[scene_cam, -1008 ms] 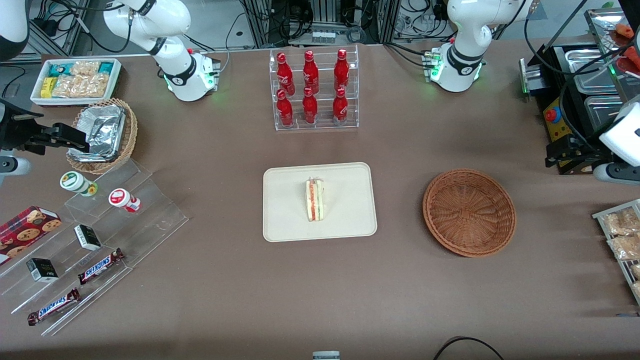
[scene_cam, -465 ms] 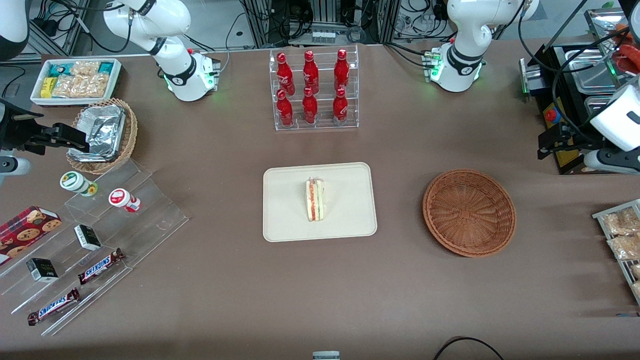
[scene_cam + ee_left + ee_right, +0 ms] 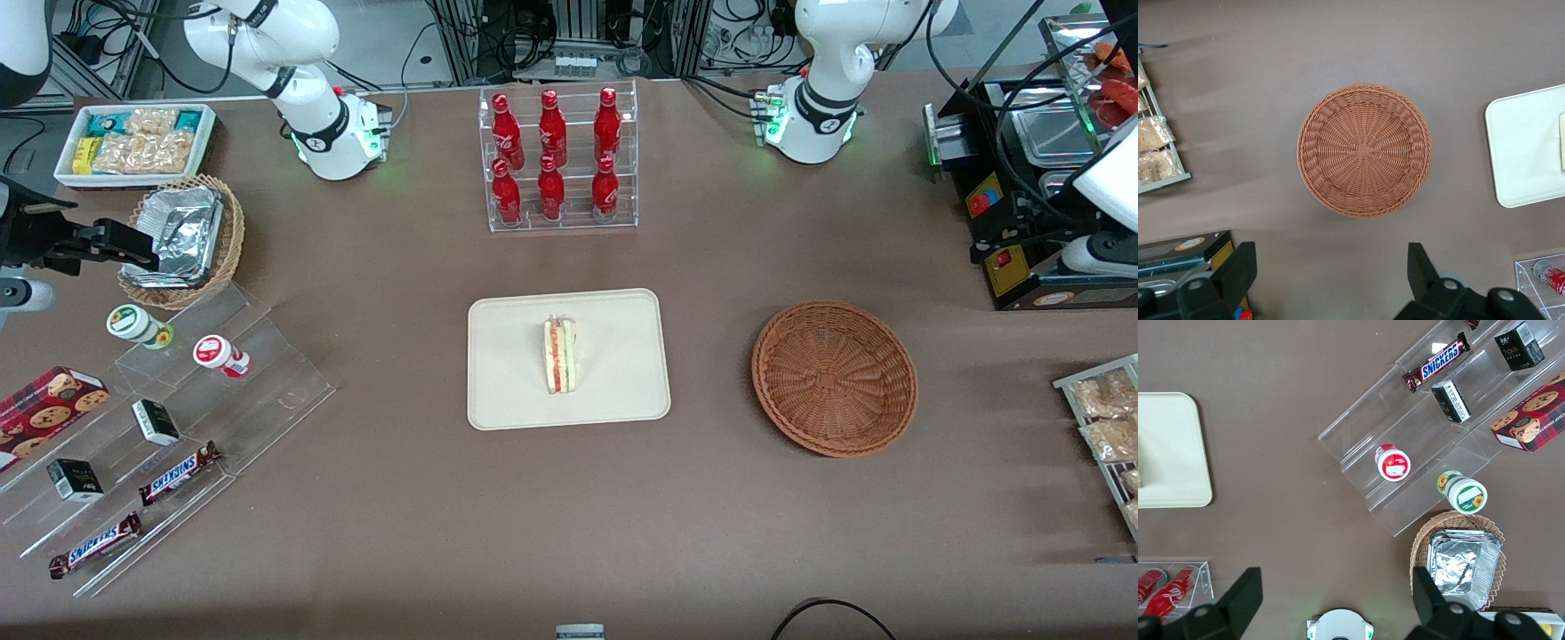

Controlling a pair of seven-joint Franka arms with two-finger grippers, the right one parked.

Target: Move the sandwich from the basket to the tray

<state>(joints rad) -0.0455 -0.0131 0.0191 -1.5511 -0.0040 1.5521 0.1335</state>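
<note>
one brown table [image 3: 373, 551], claw [image 3: 1331, 277] above

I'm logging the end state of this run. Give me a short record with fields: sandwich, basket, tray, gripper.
sandwich: sandwich lies on the tray, near its middle, filling edge showing
basket: basket has nothing in it, sits beside the tray toward the working arm's end of the table
tray: tray holds only the sandwich
gripper: gripper open, holds nothing, up above the table beside the basket
</note>
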